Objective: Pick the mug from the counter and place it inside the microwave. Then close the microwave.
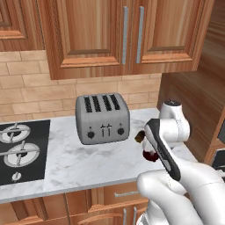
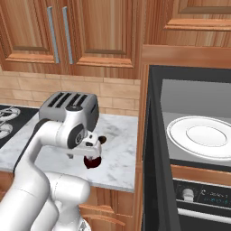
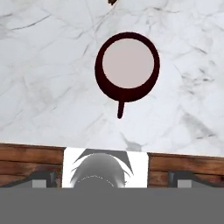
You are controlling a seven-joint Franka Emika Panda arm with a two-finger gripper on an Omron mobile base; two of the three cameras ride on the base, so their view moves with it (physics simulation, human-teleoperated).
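From the hand camera I look straight down on the small dark red rounded mug (image 3: pixel 127 65), its pale inside facing up and its thin handle pointing toward the bottom of that view. My two-finger gripper (image 3: pixel 111 178) hangs above it without touching; the two dark finger tips (image 3: pixel 41 178) sit far apart at the lower corners, so the jaws are spread wide with nothing between them.

The mug stands upright on the white marble counter with grey veins (image 3: pixel 43 87), near its front edge, where the wooden cabinet front (image 3: pixel 26 159) begins. In the right base view the mug (image 2: pixel 92 162) shows just under my white hand, and a small brown oblong lump (image 2: pixel 103 139) lies on the marble just behind it. In the left base view the mug (image 1: pixel 150 154) is partly hidden by my hand.

Further back stands the grey four-slot toaster (image 1: pixel 102 117), apart from the mug. Left of it is the black gas hob (image 1: pixel 22 149).

To the right, the built-in grey microwave (image 2: pixel 198 97) stands open, its dark door (image 2: pixel 155 171) swung out, a white round plate (image 2: pixel 203 136) inside.
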